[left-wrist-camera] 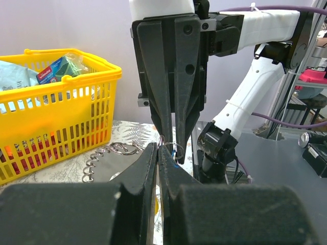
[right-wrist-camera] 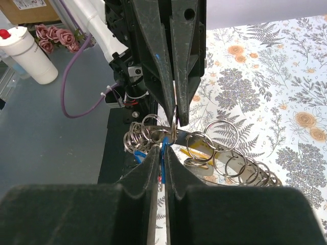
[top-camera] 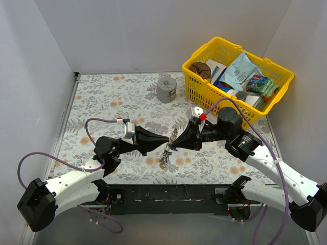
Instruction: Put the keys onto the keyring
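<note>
At the middle of the floral table [top-camera: 102, 97], I see both arms meeting tip to tip. The left gripper [right-wrist-camera: 174, 120] is pinched tight on a thin loop of the ring chain [right-wrist-camera: 148, 138]. The right gripper [left-wrist-camera: 173, 146] stands narrow, with a blue key [right-wrist-camera: 162, 152] caught between its fingers. The keyring [right-wrist-camera: 230, 168] lies among the chain's loops beside a yellow key [right-wrist-camera: 202, 149], at the tips and just in front of them.
</note>
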`<action>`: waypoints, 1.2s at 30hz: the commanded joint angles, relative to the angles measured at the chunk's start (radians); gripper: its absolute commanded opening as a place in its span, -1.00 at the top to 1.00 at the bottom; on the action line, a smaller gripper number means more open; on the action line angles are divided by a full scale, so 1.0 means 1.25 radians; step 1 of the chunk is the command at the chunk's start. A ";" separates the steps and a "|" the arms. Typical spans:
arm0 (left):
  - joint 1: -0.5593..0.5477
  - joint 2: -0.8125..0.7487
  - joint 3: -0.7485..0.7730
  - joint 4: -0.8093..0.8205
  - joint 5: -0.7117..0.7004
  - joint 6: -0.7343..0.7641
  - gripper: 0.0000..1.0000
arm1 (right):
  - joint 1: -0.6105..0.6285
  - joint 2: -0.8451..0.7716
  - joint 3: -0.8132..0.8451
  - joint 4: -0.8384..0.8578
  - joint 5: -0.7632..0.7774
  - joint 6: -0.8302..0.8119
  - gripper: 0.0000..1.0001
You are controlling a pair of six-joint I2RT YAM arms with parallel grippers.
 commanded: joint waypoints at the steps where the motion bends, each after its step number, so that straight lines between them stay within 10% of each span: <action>1: -0.004 -0.002 0.014 0.056 -0.009 -0.004 1.00 | -0.002 0.007 -0.009 0.040 -0.026 0.011 0.84; 36: -0.004 0.044 0.029 0.128 0.037 -0.062 1.00 | -0.002 0.053 -0.027 0.019 -0.031 0.006 0.97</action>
